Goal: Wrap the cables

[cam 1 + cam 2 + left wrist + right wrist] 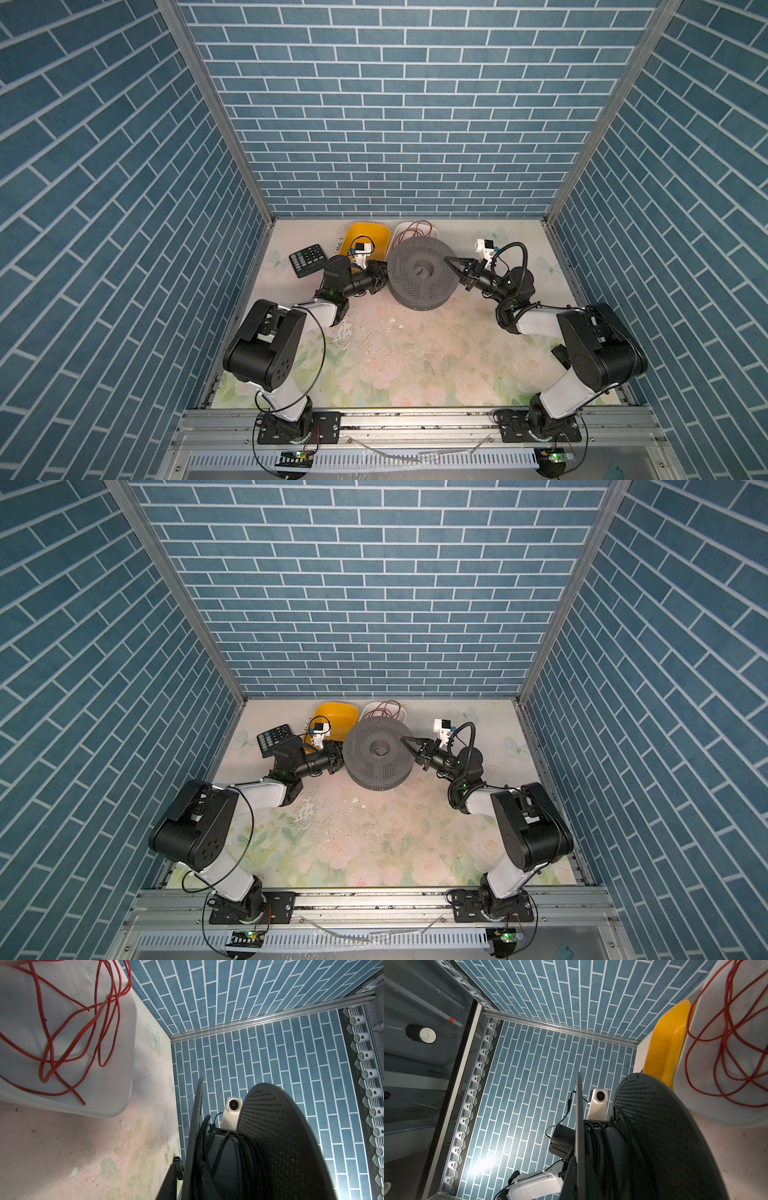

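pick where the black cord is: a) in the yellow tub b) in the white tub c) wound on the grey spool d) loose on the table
c: both wrist views show the black cord wound around the core of the grey spool, while the white tub holds only red wire.

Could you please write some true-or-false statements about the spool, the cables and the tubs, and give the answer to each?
1. Black cable is wound around the core of the grey spool. True.
2. The red wire lies in the yellow tub. False: it lies in the white tub.
3. In both top views the calculator lies to the left of the spool. True.
4. The right gripper stands wide open, far from the spool. False: it is shut on the rim of the spool's upper flange.
5. The spool's flanges are perforated. True.
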Available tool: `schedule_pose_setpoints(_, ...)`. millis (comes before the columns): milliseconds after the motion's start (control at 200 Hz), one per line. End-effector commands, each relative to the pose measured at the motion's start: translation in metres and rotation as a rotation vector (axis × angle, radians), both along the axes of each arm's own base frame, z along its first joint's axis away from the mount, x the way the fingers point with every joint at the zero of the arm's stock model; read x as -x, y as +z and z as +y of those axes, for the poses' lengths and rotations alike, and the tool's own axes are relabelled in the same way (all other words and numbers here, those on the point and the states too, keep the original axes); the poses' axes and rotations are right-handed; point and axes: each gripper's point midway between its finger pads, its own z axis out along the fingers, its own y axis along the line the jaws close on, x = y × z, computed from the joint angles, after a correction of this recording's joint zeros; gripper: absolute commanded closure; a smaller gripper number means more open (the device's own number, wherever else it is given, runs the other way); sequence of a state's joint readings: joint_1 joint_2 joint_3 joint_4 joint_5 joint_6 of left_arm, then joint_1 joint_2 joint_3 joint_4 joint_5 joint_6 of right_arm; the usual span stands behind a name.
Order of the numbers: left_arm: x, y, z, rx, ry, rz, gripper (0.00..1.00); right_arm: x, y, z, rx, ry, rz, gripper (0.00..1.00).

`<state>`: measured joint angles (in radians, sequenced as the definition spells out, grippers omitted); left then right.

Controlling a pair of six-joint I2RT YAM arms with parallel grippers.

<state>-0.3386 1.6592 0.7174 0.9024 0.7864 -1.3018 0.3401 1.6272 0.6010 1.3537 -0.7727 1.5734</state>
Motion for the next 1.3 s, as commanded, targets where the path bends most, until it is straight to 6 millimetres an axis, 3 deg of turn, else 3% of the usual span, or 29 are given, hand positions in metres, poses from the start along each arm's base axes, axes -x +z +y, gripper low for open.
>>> schedule_pose_setpoints(0, 0.004, 0.016, 0.002, 0.017, -0.018, -0.063, 0.77, -0.008, 0.018, -0.010, -0.007, -0.070, -0.106, 1.00)
schedule_pose_setpoints(525, 0.003, 0.016, 0.009, 0.003, 0.005, -0.061, 0.65, -0.008, 0.018, -0.016, -0.027, -0.079, -0.067, 1.00)
schedule_pose_setpoints(565, 0.007, 0.006, 0.012, -0.006, 0.006, -0.038, 0.64, -0.009, 0.018, -0.017, -0.029, -0.081, -0.064, 1.00)
schedule_pose_setpoints(840, 0.014, 0.001, 0.019, -0.053, 0.018, -0.019, 0.57, -0.006, 0.015, -0.020, -0.044, -0.072, -0.019, 1.00)
schedule_pose_setpoints(1100, 0.026, -0.007, 0.032, -0.131, 0.049, -0.001, 0.50, 0.006, 0.002, -0.026, -0.037, -0.060, 0.029, 1.00)
schedule_pose_setpoints(1290, 0.032, -0.004, 0.039, -0.144, 0.066, -0.010, 0.49, 0.018, -0.020, -0.027, -0.013, -0.040, 0.083, 1.00)
